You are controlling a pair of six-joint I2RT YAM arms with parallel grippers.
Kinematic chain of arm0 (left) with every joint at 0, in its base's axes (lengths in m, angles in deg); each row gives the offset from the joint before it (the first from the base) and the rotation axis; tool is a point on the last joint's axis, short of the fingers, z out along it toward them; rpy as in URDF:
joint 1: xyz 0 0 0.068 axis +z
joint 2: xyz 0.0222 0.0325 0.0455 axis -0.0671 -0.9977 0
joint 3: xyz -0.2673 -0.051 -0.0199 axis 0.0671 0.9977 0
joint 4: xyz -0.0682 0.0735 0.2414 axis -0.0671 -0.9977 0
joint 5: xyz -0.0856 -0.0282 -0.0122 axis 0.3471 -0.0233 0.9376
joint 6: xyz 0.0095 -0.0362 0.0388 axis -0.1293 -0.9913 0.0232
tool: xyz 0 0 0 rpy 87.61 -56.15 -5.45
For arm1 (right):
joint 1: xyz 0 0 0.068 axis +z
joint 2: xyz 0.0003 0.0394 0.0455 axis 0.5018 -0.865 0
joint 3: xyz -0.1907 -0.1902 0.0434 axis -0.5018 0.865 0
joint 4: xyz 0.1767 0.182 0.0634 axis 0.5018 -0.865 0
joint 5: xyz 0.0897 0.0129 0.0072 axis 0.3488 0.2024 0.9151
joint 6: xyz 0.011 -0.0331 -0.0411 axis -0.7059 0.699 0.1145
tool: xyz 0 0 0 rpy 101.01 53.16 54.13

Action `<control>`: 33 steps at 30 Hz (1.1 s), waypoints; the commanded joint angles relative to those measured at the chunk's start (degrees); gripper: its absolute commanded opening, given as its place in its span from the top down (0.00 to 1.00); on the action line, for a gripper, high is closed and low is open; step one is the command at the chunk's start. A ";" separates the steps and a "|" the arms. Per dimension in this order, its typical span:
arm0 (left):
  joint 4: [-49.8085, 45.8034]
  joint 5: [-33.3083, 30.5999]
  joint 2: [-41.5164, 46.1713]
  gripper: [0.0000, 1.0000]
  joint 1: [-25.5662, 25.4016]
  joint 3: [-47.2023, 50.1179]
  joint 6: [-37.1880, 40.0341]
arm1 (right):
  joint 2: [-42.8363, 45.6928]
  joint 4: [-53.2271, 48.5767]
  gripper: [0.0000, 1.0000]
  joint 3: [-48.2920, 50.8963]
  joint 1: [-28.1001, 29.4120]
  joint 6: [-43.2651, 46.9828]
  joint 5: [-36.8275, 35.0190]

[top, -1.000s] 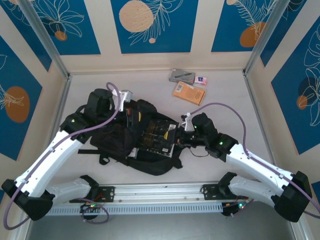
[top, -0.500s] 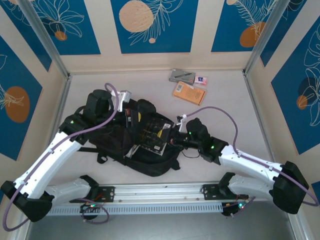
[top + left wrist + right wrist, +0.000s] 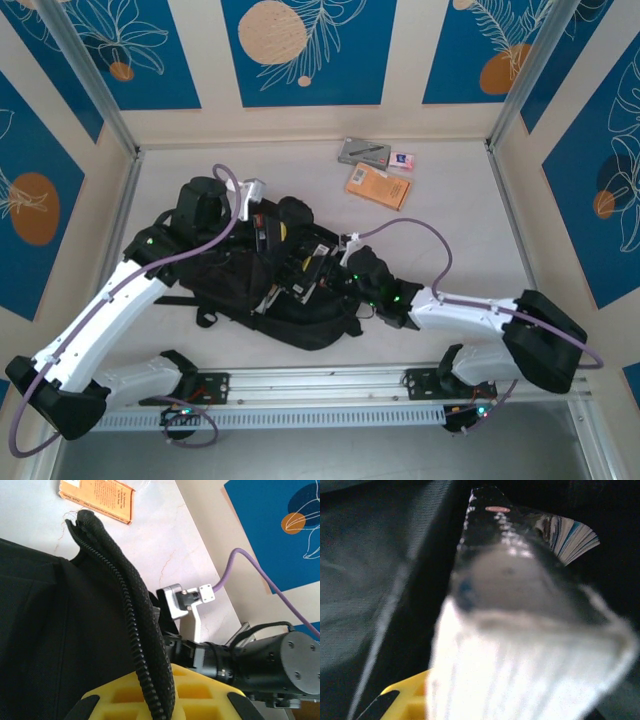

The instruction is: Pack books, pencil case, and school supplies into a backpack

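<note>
Black book deeper inside backpack

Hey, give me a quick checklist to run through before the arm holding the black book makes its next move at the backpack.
1. Left gripper clamped on the zip edge of the backpack, holding the mouth open: ok.
2. Right gripper closed on the black book: ok.
3. Black book fully inside the backpack: not ok, part of it shows at the mouth.
4. Free room deeper in the backpack: cannot tell, the inside is dark.
5. Orange book, pencil case and eraser packed: not ok, they lie on the table beyond the backpack.
</note>
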 commanded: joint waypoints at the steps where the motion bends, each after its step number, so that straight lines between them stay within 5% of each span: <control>1: 5.94 2.66 0.74 1.00 0.27 -0.43 -0.93 | -3.28 9.90 1.00 -3.42 0.41 -0.69 -3.68; 11: 5.91 2.02 0.16 1.00 0.32 0.19 -0.94 | -14.54 -1.89 0.73 -14.45 0.12 -0.15 2.03; 20: 3.82 -2.76 0.12 1.00 0.75 0.86 0.65 | -11.15 -9.39 0.48 -15.19 -2.85 3.59 10.71; 26: 2.30 -6.95 -1.66 1.00 4.02 2.38 0.88 | -4.24 -12.66 0.44 -11.32 -4.38 6.30 11.37; 33: 5.11 -6.03 -4.13 1.00 16.25 5.47 -4.79 | 2.75 -18.43 0.45 -10.43 -5.07 13.31 11.75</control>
